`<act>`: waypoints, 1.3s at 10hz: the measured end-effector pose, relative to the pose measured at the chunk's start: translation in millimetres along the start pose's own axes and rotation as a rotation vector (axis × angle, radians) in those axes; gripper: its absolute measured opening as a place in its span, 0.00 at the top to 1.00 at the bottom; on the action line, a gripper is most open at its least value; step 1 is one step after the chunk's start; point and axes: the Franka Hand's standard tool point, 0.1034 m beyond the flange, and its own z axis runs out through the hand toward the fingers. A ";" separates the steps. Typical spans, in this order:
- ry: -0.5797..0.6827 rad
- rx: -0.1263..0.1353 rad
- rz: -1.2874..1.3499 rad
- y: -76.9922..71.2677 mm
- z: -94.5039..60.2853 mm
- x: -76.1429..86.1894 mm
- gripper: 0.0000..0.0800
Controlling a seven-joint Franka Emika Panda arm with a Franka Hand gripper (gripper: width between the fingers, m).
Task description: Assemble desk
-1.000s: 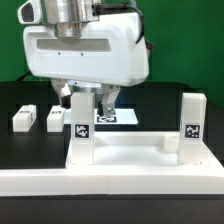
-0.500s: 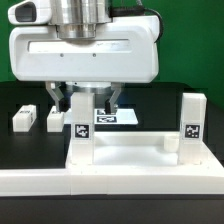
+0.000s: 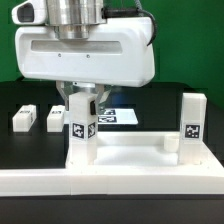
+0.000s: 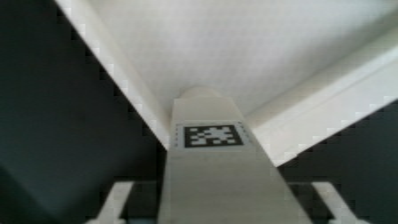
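Your gripper (image 3: 82, 105) hangs straight down over the desk top (image 3: 130, 150), at its corner on the exterior view's left. It is narrowed around the upper end of an upright leg (image 3: 80, 135). The fingers (image 3: 68, 99) lie against the leg's two opposite sides, and you can see no gap between them and the leg. In the wrist view the same leg (image 4: 222, 170) rises up the middle, its black-and-white tag facing the camera, with a finger (image 4: 121, 200) close on either side. Behind it, two raised rims of the desk top (image 4: 249, 40) meet at the corner where the leg stands.

The desk top lies flat on the black counter (image 3: 20, 145), just behind the long white rail (image 3: 110, 183) that runs across the front. You cannot tell whether the two are touching.

A second upright leg (image 3: 193, 125) stands at the desk top's corner on the exterior view's right, with its tag also facing the camera.

Two loose legs lie on the counter on the exterior view's left, well apart from the desk top. These are the outer loose leg (image 3: 23, 117) and the inner loose leg (image 3: 54, 117), side by side with a small gap between them.

The marker board (image 3: 120, 117) lies flat behind the gripper, partly hidden by it.
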 end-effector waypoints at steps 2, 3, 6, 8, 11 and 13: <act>0.001 0.002 0.254 -0.8 0.1 -0.2 0.64; -0.003 0.000 0.410 -2.7 0.2 -1.8 0.64; -0.017 0.024 0.836 -5.9 -3.2 1.2 0.64; -0.023 0.061 1.065 -4.8 -1.4 3.2 0.64; -0.020 0.063 1.218 -3.2 -0.3 3.7 0.64; -0.016 0.060 1.238 -2.5 -0.2 3.6 0.64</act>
